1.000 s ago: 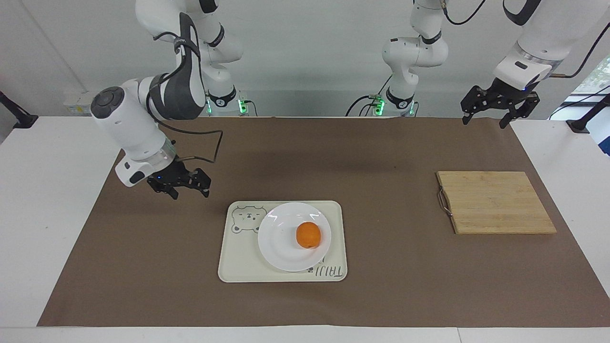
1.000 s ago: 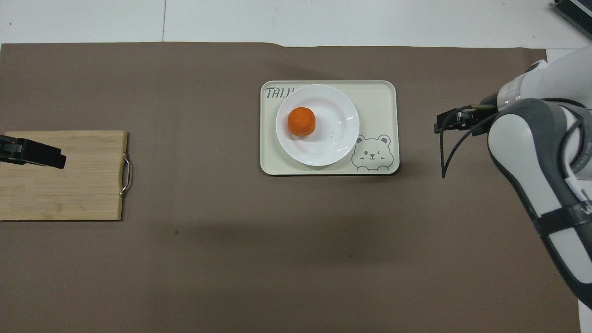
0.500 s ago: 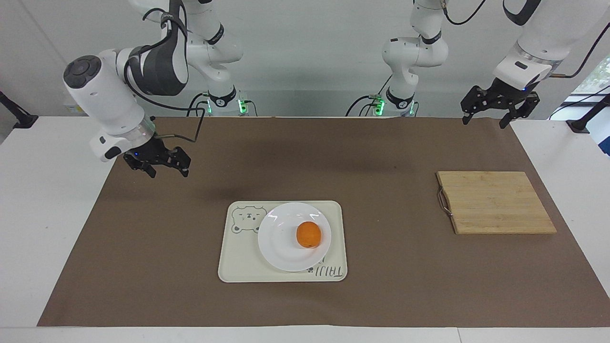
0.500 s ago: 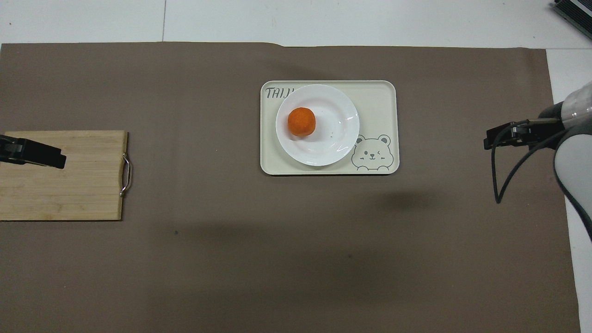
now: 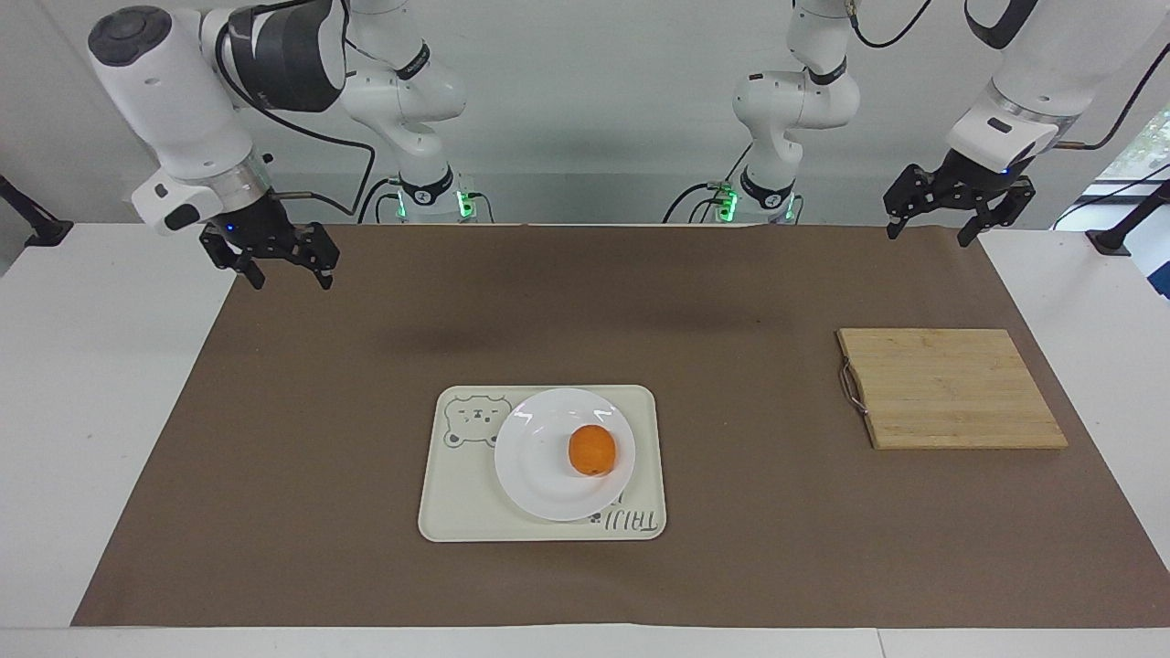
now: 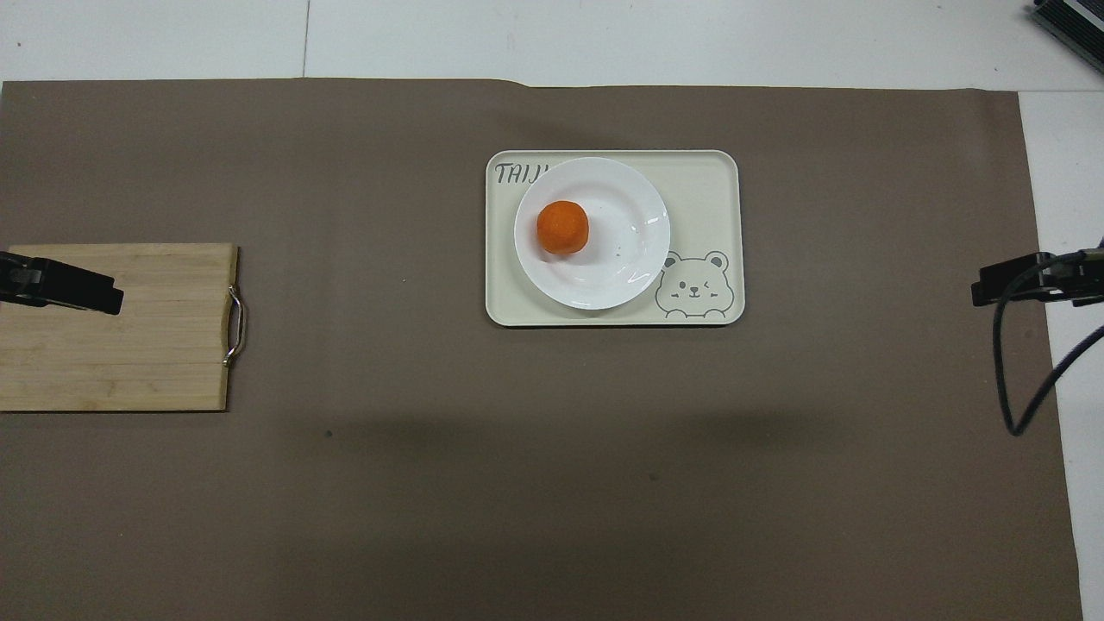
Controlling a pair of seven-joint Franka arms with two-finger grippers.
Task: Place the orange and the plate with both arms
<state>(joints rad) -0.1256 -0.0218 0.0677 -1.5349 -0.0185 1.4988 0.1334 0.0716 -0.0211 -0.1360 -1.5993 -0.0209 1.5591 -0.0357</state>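
One small round bright-orange fruit, the orange [image 5: 591, 451], sits on one round glossy white plate [image 5: 539, 475], off the plate's middle toward the left arm's end of the table. The plate rests on one cream rectangular tray [image 5: 457, 498] with a bear drawing and lettering, covering most of the tray's half toward the left arm's end and hiding part of the lettering. One bamboo cutting board [image 5: 951, 388] with a metal handle lies on the brown mat [image 5: 302, 475] well apart from the tray, toward the left arm's end.

There are two grippers. The right gripper [image 5: 271, 260] hangs in the air over the mat's edge at the right arm's end, well apart from the tray, fingers spread and empty. The left gripper [image 5: 960, 212] hangs above the board, fingers also spread and empty.

The facing view shows both arms in part, with their bases and the green lights there. The overhead view shows only black gripper tips at its side edges, yet gives the tray's bear face and lettering upright.
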